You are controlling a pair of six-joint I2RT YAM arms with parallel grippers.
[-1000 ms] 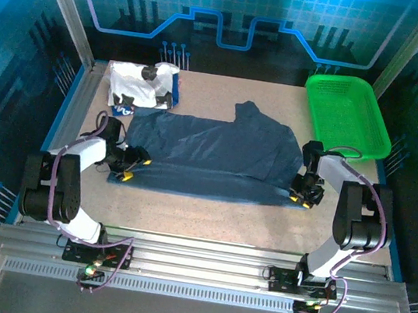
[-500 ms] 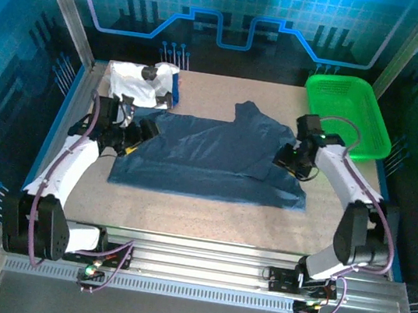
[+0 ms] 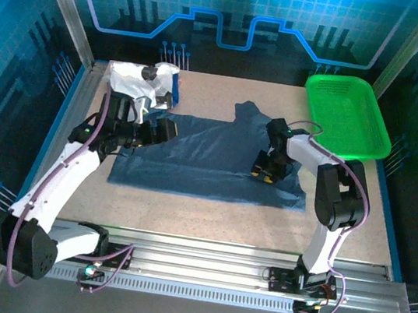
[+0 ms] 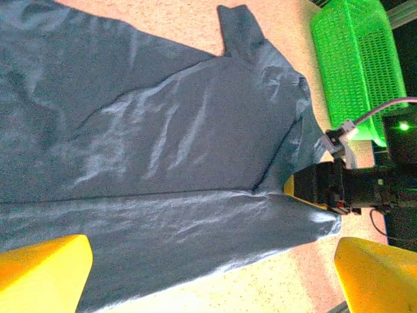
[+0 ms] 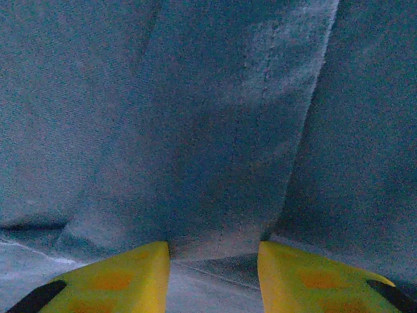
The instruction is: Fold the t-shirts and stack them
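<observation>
Slate-blue shirt (image 3: 201, 159) on surface (image 3: 208, 213). Right claw (image 5: 212, 261) part open over the shirt, about to close; left claw (image 4: 212, 267) wide, empty. Carry fold across evenly, hem taut.

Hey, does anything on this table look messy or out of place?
Yes: the white printed t-shirt lies folded on a pile in the far-left corner of the table, but the dark blue t-shirt is spread mid-table with one sleeve poking out at its far edge.

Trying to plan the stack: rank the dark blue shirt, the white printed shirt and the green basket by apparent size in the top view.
1. dark blue shirt, spread flat
2. green basket
3. white printed shirt, folded on a pile
</observation>
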